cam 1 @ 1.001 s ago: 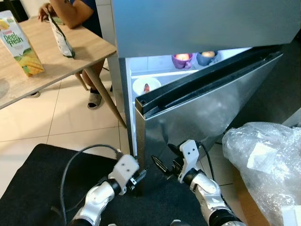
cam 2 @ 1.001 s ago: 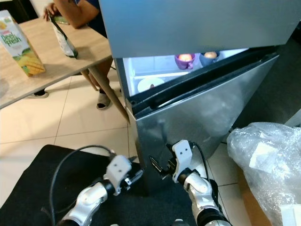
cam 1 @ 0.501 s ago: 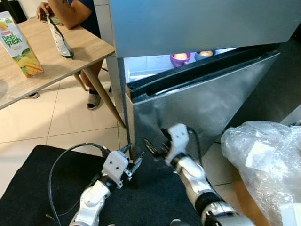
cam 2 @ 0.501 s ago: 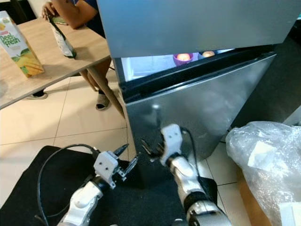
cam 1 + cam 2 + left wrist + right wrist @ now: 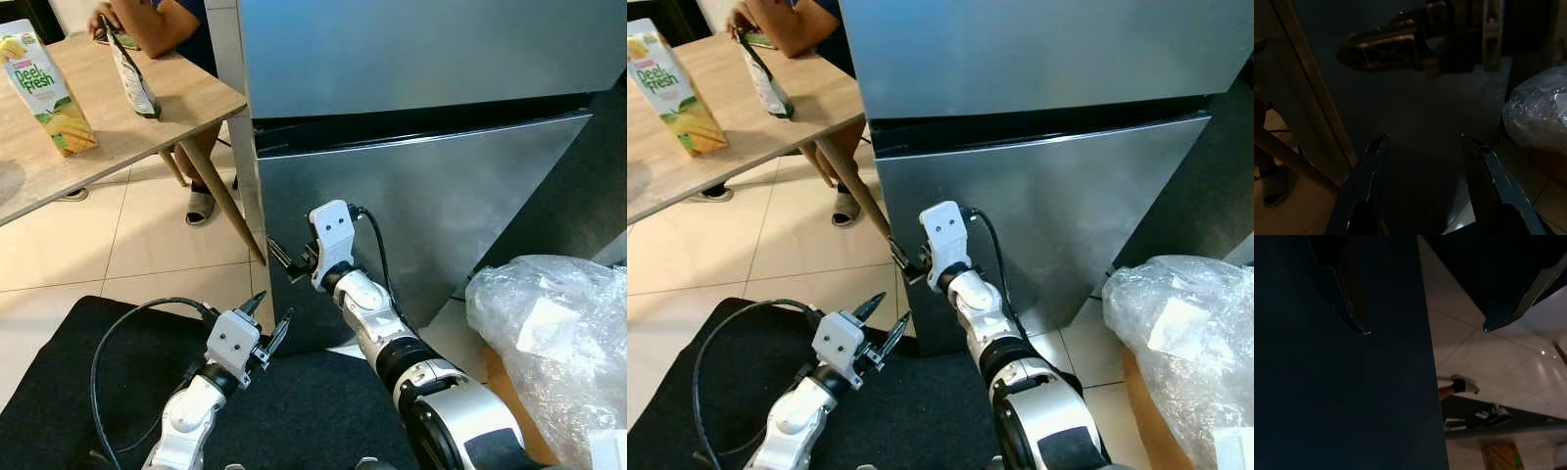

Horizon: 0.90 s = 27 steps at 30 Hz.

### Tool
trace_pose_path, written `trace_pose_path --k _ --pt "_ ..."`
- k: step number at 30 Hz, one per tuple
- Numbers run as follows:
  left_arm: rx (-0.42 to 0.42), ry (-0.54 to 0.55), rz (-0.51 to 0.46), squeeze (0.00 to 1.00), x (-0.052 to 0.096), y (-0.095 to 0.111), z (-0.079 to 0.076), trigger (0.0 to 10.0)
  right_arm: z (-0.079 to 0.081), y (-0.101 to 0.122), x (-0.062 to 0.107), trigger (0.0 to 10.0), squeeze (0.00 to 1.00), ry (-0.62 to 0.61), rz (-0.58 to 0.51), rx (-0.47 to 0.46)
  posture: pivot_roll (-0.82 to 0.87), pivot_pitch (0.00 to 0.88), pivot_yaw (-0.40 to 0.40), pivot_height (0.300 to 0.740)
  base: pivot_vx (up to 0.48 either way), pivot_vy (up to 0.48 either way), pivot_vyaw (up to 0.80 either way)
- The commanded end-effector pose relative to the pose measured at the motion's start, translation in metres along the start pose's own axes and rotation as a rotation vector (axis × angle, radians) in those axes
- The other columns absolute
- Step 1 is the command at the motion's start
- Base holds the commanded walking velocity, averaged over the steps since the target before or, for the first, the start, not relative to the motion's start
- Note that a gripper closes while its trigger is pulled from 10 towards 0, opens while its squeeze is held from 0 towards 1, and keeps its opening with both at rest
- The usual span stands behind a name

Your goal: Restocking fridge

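Note:
The silver fridge stands straight ahead, its lower door (image 5: 441,196) shut flush under the upper door (image 5: 411,49). My right gripper (image 5: 284,262) is raised against the lower door's left edge. It is open and empty, and in the right wrist view its tips (image 5: 1425,329) sit either side of the dark door edge. Lower down, over the black mat, my left gripper (image 5: 266,318) is open and holds nothing. In the left wrist view, the left gripper (image 5: 1422,142) faces the dark fridge front.
A wooden table (image 5: 186,103) at the left carries a juice carton (image 5: 47,88) and a pouch (image 5: 132,83); a person (image 5: 162,24) sits behind it. Its slanted leg (image 5: 220,196) is near the fridge corner. A crinkled plastic bag (image 5: 549,333) lies at the right. A black mat (image 5: 78,372) covers the floor.
The lower fridge door has swung from half open to shut, hiding the lit shelves. My right gripper rose and moved left along the door to its edge. My left gripper rose a little.

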<state>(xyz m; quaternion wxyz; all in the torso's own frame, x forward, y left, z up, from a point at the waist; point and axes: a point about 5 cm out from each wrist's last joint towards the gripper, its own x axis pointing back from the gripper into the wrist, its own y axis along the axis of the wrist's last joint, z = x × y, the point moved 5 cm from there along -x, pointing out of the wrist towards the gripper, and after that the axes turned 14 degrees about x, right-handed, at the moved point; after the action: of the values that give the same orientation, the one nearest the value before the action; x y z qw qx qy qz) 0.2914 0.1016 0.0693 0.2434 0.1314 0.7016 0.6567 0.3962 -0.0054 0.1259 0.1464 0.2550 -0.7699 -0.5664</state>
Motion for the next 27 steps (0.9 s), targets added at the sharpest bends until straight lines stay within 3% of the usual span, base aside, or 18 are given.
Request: trace_pose_path --k 1,2,3,6,7,8,10,11,13,15,20,23,27 --pt "-0.009 0.009 0.035 0.0 0.007 -0.005 0.004 10.0 0.045 -0.004 0.0 10.0 0.0 0.074 0.005 -0.082 -0.12 0.142 0.003 0.74 0.0 0.0 0.0" --pt "-0.009 0.008 0.041 0.0 0.008 -0.007 0.003 10.0 0.043 -0.02 0.01 10.0 0.0 0.073 0.044 -0.076 -0.12 0.142 0.003 0.74 0.0 0.0 0.0" --pt "-0.009 0.008 0.041 0.0 0.008 -0.007 0.003 10.0 0.043 -0.02 0.01 10.0 0.0 0.073 0.044 -0.076 -0.12 0.142 0.003 0.74 0.0 0.0 0.0" --pt "-0.002 0.007 0.062 0.0 0.005 -0.01 0.003 10.0 0.029 -0.071 0.045 10.0 0.0 0.031 0.2 -0.036 -0.12 0.145 0.007 0.74 0.0 0.0 0.0" --pt "-0.002 0.007 0.062 0.0 0.005 -0.01 0.003 10.0 0.029 -0.071 0.045 10.0 0.0 0.031 0.2 -0.036 -0.12 0.145 0.007 0.74 0.0 0.0 0.0" --pt "-0.012 0.003 0.092 0.0 -0.001 -0.014 0.005 10.0 0.019 -0.099 0.073 10.0 0.0 -0.006 0.278 -0.062 -0.13 0.148 0.008 0.74 0.0 0.0 0.0" --pt "-0.012 0.003 0.092 0.0 -0.001 -0.014 0.005 10.0 0.019 -0.099 0.073 10.0 0.0 -0.006 0.278 -0.062 -0.13 0.148 0.008 0.74 0.0 0.0 0.0" --pt "-0.012 -0.008 0.096 0.0 -0.007 -0.014 0.006 10.0 0.014 -0.109 0.086 10.0 0.0 -0.021 0.301 -0.08 -0.13 0.153 0.011 0.74 0.0 0.0 0.0" --pt "-0.007 -0.072 0.115 0.0 -0.033 -0.01 0.008 10.0 0.004 -0.128 0.117 10.0 0.0 -0.066 0.334 -0.102 -0.15 0.164 0.029 0.74 0.0 0.0 0.0" --pt "-0.015 -0.125 0.135 0.0 -0.055 -0.004 0.009 10.0 -0.004 -0.135 0.132 10.0 0.0 -0.106 0.339 -0.107 -0.16 0.171 0.042 0.74 0.0 0.0 0.0" --pt "-0.097 -0.178 0.181 0.0 -0.086 0.01 0.016 10.0 -0.016 -0.129 0.135 10.0 0.0 -0.17 0.3 -0.082 -0.19 0.189 0.078 0.74 0.0 0.0 0.0" --pt "-0.118 -0.17 0.191 0.0 -0.092 0.014 0.02 10.0 -0.018 -0.125 0.133 10.0 0.0 -0.177 0.283 -0.072 -0.2 0.194 0.084 0.74 0.0 0.0 0.0" --pt "-0.201 -0.121 0.211 0.0 -0.105 0.028 0.041 10.0 -0.023 -0.114 0.128 10.0 0.0 -0.189 0.233 -0.055 -0.21 0.223 0.102 0.74 0.0 0.0 0.0"
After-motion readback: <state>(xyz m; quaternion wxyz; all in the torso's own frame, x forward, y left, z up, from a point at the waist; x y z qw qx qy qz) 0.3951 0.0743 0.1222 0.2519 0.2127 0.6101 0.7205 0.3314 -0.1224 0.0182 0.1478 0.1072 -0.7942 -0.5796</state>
